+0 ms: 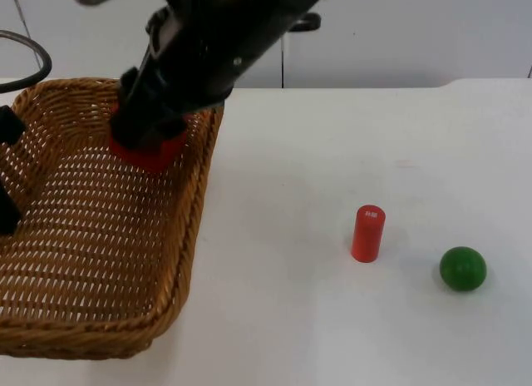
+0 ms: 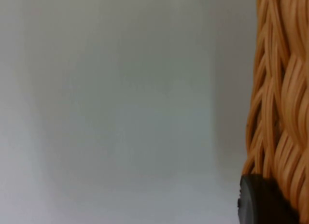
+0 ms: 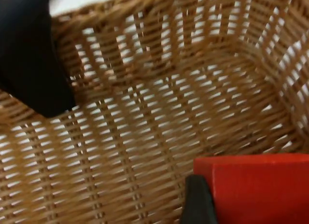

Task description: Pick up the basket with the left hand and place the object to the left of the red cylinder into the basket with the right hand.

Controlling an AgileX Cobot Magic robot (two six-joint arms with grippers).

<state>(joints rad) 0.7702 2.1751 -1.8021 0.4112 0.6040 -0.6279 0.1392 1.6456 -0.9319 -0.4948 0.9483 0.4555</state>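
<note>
Our right gripper (image 1: 148, 149) hangs over the basket (image 1: 179, 261) clamped on the red block (image 3: 260, 188); our left gripper (image 2: 260, 202) grips the rim — next, we release the block.

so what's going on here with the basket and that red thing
The right gripper holds a red block over the inside of the wicker basket. The left gripper grips the basket's left rim. The red cylinder and a green ball stand on the white table, apart from the basket.
</note>
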